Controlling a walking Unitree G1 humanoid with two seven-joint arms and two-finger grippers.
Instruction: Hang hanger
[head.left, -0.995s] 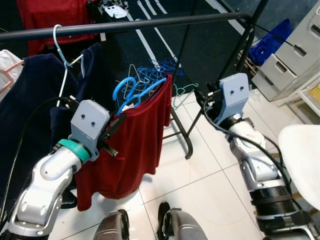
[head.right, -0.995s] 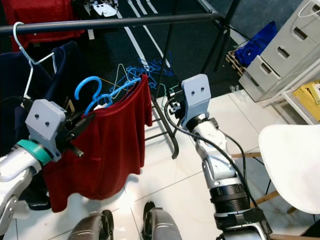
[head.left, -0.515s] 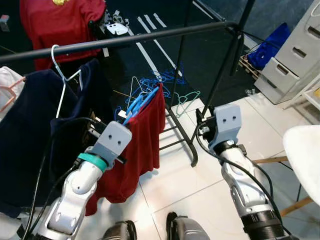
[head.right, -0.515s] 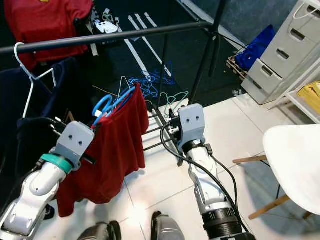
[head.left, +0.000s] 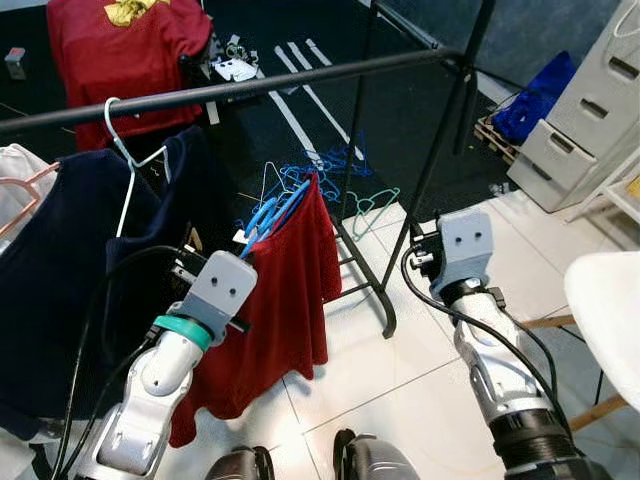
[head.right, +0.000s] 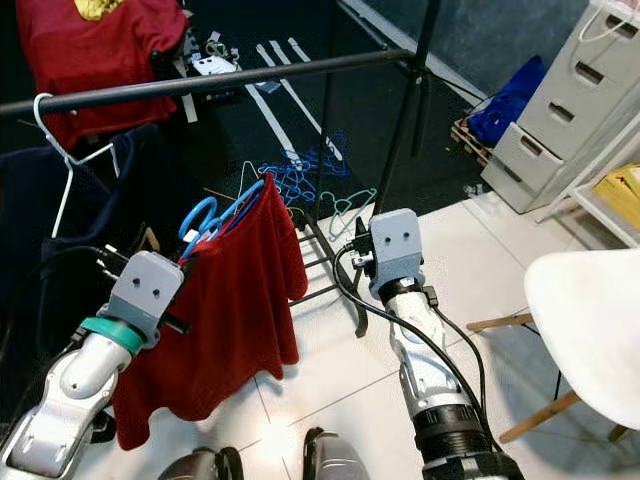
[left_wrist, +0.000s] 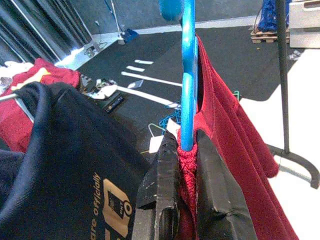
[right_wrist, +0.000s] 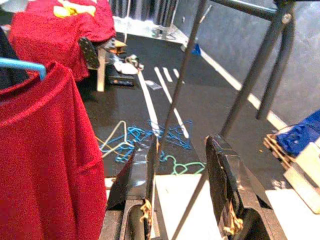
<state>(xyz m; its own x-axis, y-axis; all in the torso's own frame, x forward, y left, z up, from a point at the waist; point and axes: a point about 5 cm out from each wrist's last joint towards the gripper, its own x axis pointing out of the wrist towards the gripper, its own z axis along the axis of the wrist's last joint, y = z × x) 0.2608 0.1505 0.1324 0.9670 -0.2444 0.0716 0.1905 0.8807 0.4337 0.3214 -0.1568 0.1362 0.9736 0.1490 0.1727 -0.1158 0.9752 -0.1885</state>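
My two arms are silver tubes with black cables looping along them. Each wrist ends in a grey-blue boxy housing with two small dark screw holes. My left arm (head.left: 150, 390) wears a teal band; my right arm (head.left: 500, 380) has a ribbed black collar.

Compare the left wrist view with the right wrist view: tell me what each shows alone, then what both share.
Left wrist alone: the left hand shut on the blue hanger and red cloth, beside a navy shirt.
Right wrist alone: the right hand open, holding nothing, with the rack's post ahead.
Both: the red shirt on its hanger, loose hangers on the dark floor.
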